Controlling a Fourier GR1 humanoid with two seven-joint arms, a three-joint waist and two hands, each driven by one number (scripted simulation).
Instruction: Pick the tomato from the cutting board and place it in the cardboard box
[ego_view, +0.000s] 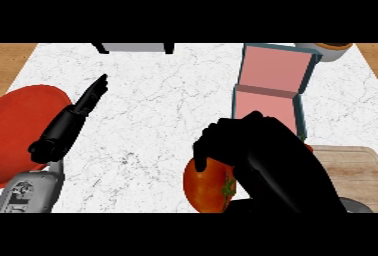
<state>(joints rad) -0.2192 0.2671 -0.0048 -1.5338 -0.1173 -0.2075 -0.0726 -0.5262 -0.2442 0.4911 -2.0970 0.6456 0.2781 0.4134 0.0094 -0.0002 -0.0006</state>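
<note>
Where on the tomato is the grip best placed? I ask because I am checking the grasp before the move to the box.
Round its rounded body, from above and the right, as the right hand does now: its fingers curl over the top of the tomato, whose round sides have no handle.

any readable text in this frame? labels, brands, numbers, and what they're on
None readable.
Box: plain pink inside, teal walls, no print showing.
Tomato, in the right hand: no sticker.
Cutting board: bare wood, no mark.
Red plate at the left edge: no text.
Left hand and grey forearm: no lettering visible.
</note>
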